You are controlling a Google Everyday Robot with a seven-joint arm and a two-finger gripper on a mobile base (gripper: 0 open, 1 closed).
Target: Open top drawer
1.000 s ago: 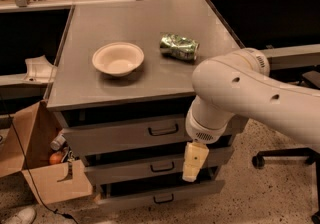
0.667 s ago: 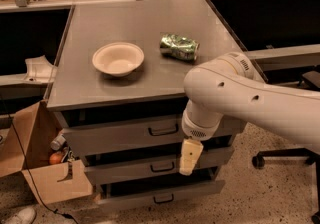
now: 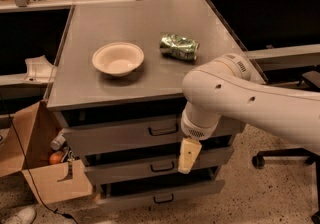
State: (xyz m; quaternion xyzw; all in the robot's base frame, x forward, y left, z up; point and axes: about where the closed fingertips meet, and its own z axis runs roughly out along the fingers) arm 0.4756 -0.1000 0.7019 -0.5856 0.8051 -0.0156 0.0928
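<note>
The top drawer [image 3: 115, 138] is the tallest grey front, right under the tabletop, and it looks pushed in. Its dark loop handle [image 3: 163, 129] sits at the centre of the front. My gripper [image 3: 189, 156] hangs down from the thick white arm [image 3: 240, 98], in front of the drawer stack. It is just right of and below the handle, overlapping the middle drawer [image 3: 145, 167], and it is not touching the handle. The arm hides the right part of the top drawer front.
A cream bowl [image 3: 118, 58] and a crushed green can [image 3: 179, 47] lie on the grey tabletop [image 3: 85, 88]. The bottom drawer [image 3: 150, 197] sticks out a little. An open cardboard box [image 3: 40, 173] stands at the left, and a chair base [image 3: 272, 158] at the right.
The arm and gripper shifted slightly left and down, closer to the top drawer's handle. The drawers, bowl and can have not moved.
</note>
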